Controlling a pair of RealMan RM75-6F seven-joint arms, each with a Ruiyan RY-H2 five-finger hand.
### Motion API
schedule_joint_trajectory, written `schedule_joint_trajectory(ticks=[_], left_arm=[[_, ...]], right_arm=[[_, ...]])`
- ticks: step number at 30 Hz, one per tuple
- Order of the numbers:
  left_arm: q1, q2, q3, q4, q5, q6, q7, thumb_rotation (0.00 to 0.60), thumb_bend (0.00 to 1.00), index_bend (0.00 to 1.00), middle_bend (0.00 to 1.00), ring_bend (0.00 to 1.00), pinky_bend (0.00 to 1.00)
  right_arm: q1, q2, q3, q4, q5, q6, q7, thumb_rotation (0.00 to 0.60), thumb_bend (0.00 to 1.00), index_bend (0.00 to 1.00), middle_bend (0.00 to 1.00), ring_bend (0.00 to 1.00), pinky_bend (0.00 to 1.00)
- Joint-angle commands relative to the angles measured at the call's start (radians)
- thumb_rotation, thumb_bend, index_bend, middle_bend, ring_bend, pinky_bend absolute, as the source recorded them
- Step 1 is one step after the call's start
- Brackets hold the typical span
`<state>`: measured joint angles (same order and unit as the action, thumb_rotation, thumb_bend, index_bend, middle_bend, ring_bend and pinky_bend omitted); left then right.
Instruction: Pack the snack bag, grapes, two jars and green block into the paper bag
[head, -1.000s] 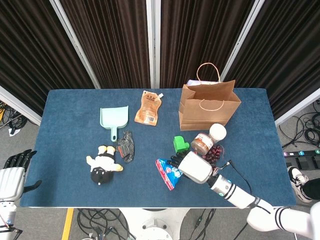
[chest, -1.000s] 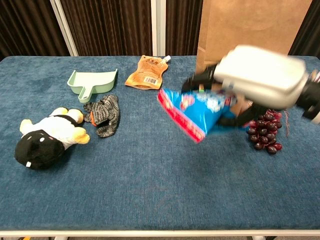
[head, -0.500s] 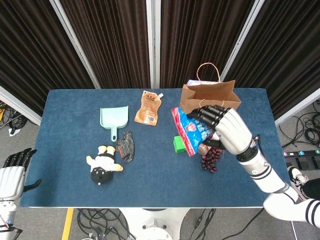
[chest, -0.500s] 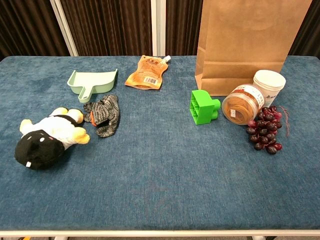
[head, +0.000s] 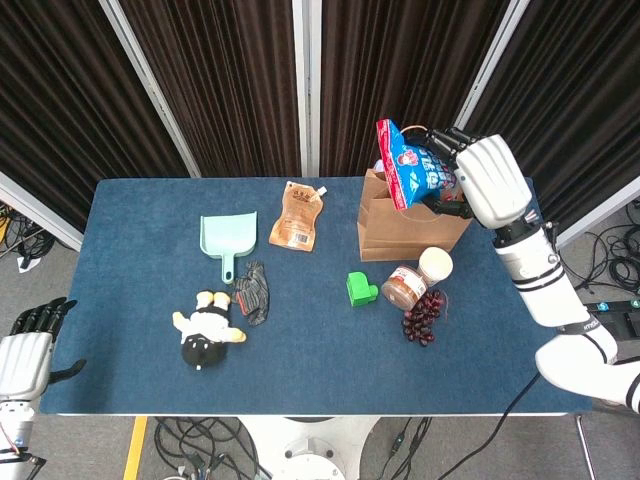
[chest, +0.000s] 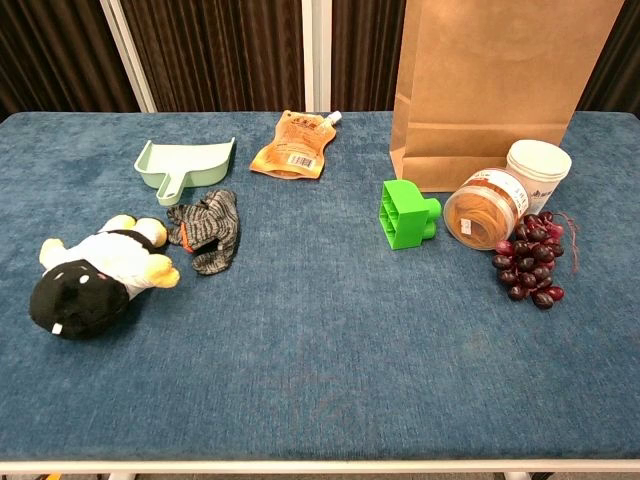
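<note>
Rising since half a second ago, the right hand is gripping the blue-and-red foil snack bag above the open brown paper bag, toward 1 o'clock on the blue tabletop. At 8 o'clock the left hand is resting off the tabletop, fingers apart, holding nothing.

- the right hand has risen from the table front to above the paper bag
- the snack bag it grips has gone up with it, now over the bag's mouth
</note>
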<state>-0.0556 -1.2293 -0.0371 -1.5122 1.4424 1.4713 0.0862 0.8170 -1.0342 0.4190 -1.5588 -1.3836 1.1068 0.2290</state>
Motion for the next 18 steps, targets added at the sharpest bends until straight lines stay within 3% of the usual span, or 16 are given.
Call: schedule_joint_trajectory(ticks=[1,9,18], left_arm=[[0.001,-0.001,0.002,0.000,-0.002,-0.003,-0.002,0.600,0.03,0.20,0.24,0.18,0.18],[0.003,-0.003,0.007,-0.001,-0.016,-0.017,0.000,0.600,0.03,0.20,0.24,0.18,0.18],[0.002,-0.008,0.009,-0.003,-0.022,-0.028,0.000,0.600,0.03,0.20,0.24,0.18,0.18]], right_arm=[[0.067,-0.045,-0.015,0.104,0.064,-0.116,-0.018,0.600,0.37,0.58,0.54,0.41,0.56],[0.137,-0.128,-0.028,0.267,0.146,-0.266,0.019,0.600,0.37,0.56,0.54,0.41,0.56],[0.155,-0.163,-0.053,0.326,0.157,-0.346,0.082,0.600,0.37,0.53,0.53,0.41,0.56]])
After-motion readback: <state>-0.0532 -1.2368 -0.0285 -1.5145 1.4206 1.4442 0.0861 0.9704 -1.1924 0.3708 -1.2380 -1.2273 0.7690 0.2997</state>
